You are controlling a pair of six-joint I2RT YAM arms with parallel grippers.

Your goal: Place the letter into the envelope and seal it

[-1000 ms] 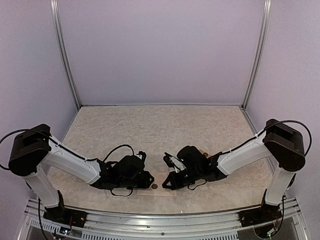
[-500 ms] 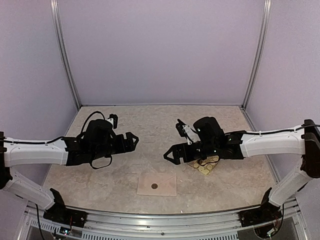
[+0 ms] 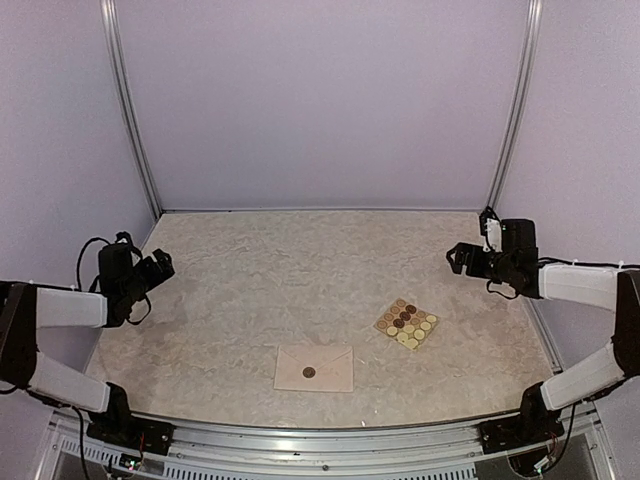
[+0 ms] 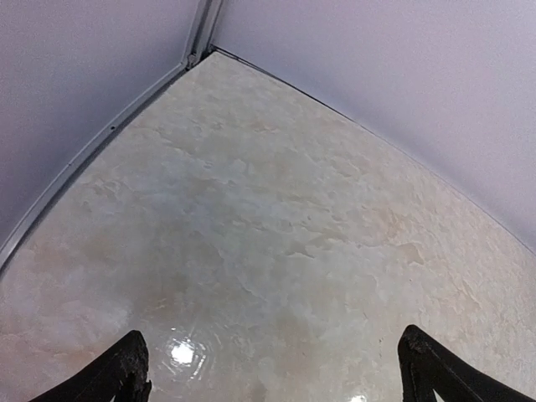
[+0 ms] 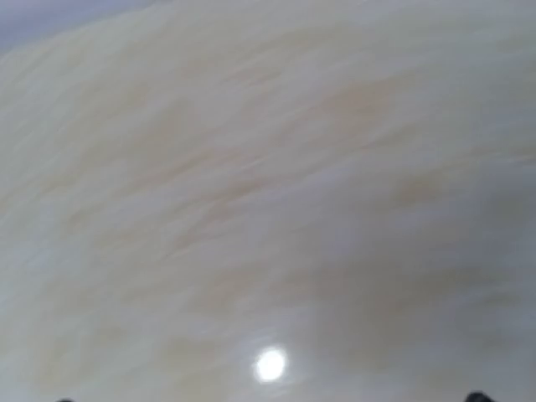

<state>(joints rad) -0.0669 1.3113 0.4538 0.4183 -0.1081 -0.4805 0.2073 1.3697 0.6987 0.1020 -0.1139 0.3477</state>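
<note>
The pale pinkish-beige envelope point(image 3: 314, 368) lies flat near the table's front edge, its triangular flap down with a small dark round sticker point(image 3: 309, 372) on the flap's tip. The letter is out of view. My left gripper point(image 3: 160, 264) hangs far off at the table's left edge. In the left wrist view the left gripper point(image 4: 276, 377) is open, with only bare table between its dark fingertips point(image 4: 126, 368). My right gripper point(image 3: 456, 257) is at the far right edge, away from the envelope. The right wrist view is blurred; there the right gripper point(image 5: 270, 399) shows only fingertip ends, wide apart and empty.
A small sheet of round stickers point(image 3: 407, 323) lies right of and behind the envelope. The marbled tabletop point(image 3: 300, 260) is bounded by lilac walls with metal corner posts point(image 3: 130, 110). A metal rail point(image 3: 320, 440) runs along the front.
Both grippers left the envelope, opened, and swung outward to the table's left and right edges. The envelope now lies uncovered with the sticker on its flap, and the sticker sheet shows.
</note>
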